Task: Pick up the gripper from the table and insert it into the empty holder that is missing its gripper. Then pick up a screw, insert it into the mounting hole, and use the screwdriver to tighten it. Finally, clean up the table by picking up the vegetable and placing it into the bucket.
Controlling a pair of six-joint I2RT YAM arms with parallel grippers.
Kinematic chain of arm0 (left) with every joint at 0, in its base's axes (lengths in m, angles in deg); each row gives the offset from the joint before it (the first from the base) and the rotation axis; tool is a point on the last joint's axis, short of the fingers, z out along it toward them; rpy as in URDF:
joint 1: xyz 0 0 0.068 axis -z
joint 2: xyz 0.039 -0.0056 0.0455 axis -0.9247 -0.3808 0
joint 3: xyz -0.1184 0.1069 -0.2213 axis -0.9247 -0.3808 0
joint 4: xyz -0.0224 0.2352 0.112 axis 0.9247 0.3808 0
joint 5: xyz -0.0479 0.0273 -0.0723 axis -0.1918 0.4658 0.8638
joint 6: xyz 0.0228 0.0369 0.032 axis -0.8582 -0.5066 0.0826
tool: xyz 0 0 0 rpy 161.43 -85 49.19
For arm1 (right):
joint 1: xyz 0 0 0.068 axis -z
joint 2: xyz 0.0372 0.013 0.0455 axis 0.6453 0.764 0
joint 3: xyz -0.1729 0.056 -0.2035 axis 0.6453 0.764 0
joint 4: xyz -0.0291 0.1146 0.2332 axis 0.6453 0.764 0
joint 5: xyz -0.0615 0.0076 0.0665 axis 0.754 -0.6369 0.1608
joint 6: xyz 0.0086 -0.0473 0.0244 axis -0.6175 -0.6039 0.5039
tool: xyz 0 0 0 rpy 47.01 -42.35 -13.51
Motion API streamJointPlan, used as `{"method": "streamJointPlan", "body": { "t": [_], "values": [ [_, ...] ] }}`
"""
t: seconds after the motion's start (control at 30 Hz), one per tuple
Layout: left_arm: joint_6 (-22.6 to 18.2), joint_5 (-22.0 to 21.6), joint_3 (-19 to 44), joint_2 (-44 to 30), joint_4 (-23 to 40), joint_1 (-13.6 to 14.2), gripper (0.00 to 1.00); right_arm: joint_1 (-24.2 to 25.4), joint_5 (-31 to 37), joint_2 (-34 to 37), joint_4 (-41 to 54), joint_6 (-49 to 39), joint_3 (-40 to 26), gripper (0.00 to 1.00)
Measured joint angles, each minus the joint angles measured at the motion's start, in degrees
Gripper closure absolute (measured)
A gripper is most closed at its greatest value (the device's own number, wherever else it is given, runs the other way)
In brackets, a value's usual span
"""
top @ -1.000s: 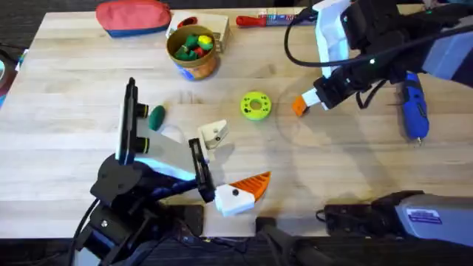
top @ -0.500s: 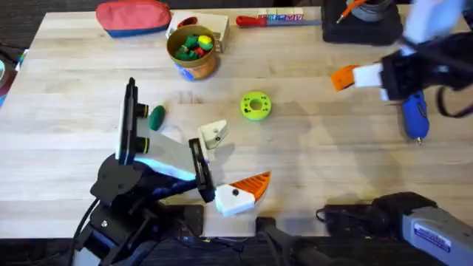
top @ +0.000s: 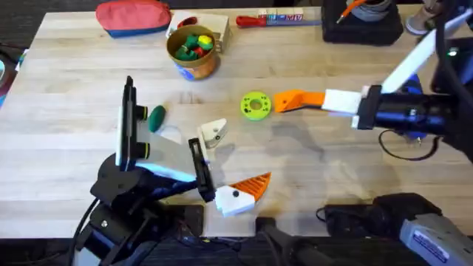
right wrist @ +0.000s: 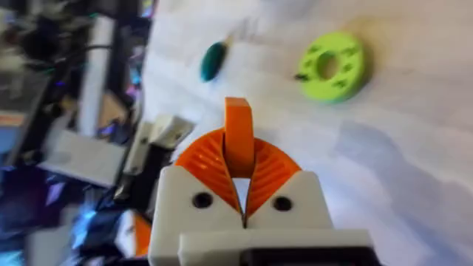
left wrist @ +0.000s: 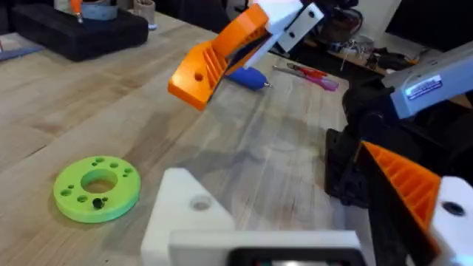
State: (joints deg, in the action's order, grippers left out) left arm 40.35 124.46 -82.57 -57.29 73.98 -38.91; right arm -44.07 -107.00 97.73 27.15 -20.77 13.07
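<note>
The orange ribbed gripper is pinched between the orange pads of my right gripper, which is shut on it. Seen from overhead, my right gripper hovers just right of the yellow-green ring. My left gripper stands open near the table's front. One of its fingers is the bare white holder; the other carries an orange wedge. The dark green vegetable lies left of the holder. The bucket stands at the back. The blue screwdriver lies beyond the right gripper.
A red zip pouch lies at the back left. A red-handled tool and a black box sit along the far edge. The bucket holds several toy vegetables. Bare wood lies between the ring and the front edge.
My right gripper, holding the orange wedge, has swung up and right, then come back left to just beside the ring. The left arm has stayed still.
</note>
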Motion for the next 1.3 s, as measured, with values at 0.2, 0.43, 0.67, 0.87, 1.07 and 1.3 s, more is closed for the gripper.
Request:
{"method": "streamJointPlan", "body": {
  "t": [0.2,0.43,0.67,0.87,1.07,1.3],
  "values": [
    [-1.45,0.02,0.00,0.00,0.01,0.00,0.012,-7.79,-9.29,5.67,-5.33,9.96,0.93,0.998],
    [-1.82,0.00,0.00,0.00,0.00,0.00,0.012,-15.87,-15.96,15.79,-13.31,15.79,0.95,0.998],
    [-2.03,0.00,0.00,0.00,0.00,0.00,0.012,-17.61,-19.35,23.41,-21.18,21.78,0.97,0.998],
    [-2.23,-0.11,0.00,0.00,0.00,-0.09,0.013,-17.63,-21.23,24.33,-26.84,25.81,0.99,0.998],
    [-2.58,-0.17,0.00,0.00,0.00,-0.11,0.012,-17.66,-19.32,24.33,-27.87,29.88,1.01,0.998],
    [-2.56,-0.26,0.00,0.00,0.00,-0.11,0.013,-17.87,-15.39,24.33,-29.71,33.84,1.01,0.998]
  ]
}}
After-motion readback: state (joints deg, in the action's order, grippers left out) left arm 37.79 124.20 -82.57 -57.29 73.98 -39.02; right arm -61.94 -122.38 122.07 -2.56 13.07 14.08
